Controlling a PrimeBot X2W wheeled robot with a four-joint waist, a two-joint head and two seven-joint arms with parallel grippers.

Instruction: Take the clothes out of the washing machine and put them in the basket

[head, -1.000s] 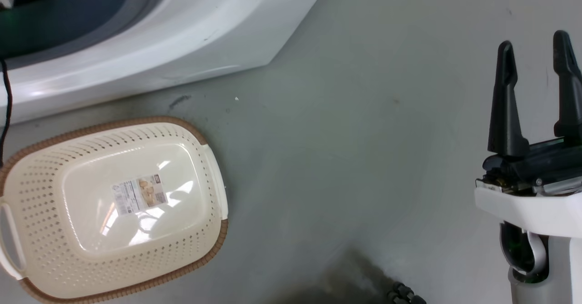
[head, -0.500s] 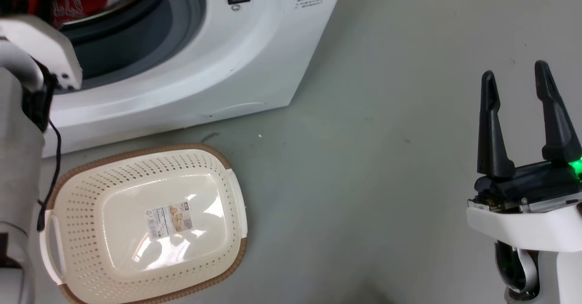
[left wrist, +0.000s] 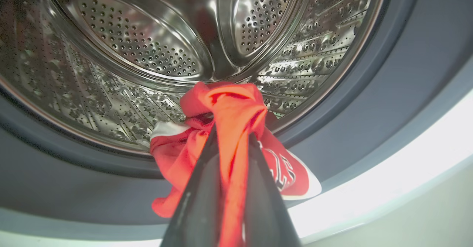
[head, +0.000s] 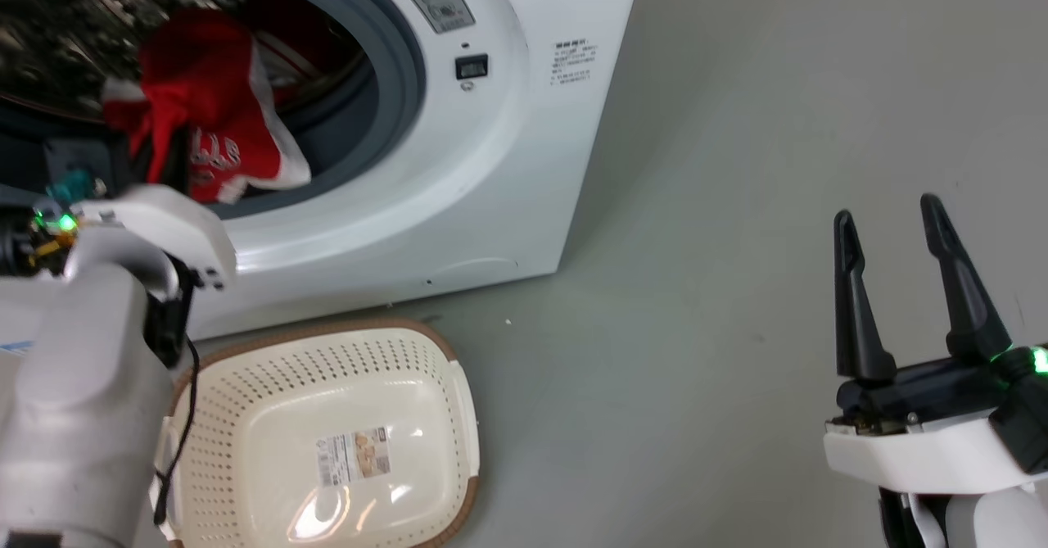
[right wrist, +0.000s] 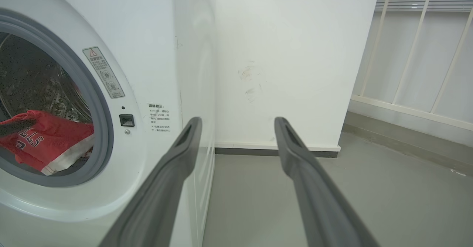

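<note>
Red clothes (head: 209, 114) with white trim and lettering hang at the mouth of the white washing machine (head: 508, 147). In the left wrist view my left gripper (left wrist: 232, 132) is shut on the red clothes (left wrist: 229, 110), in front of the steel drum (left wrist: 140, 47) and over the grey door ring. The cream basket (head: 246, 384) with a brown rim sits on the floor below the door opening, with only a label on its base. My right gripper (head: 891, 210) stands open at the lower right, holding nothing. The right wrist view shows the right gripper (right wrist: 238, 123), the clothes (right wrist: 44, 140) and the machine (right wrist: 159, 55).
My pale left forearm (head: 82, 384) with a black cable overlaps the basket's left side. Grey floor (head: 696, 245) stretches between the machine and the right gripper. A white wall (right wrist: 288, 55) and a railing (right wrist: 417, 47) stand beyond the machine.
The head camera has tilted up, bringing the drum opening and the red clothes into view. The left forearm now shows at the lower left.
</note>
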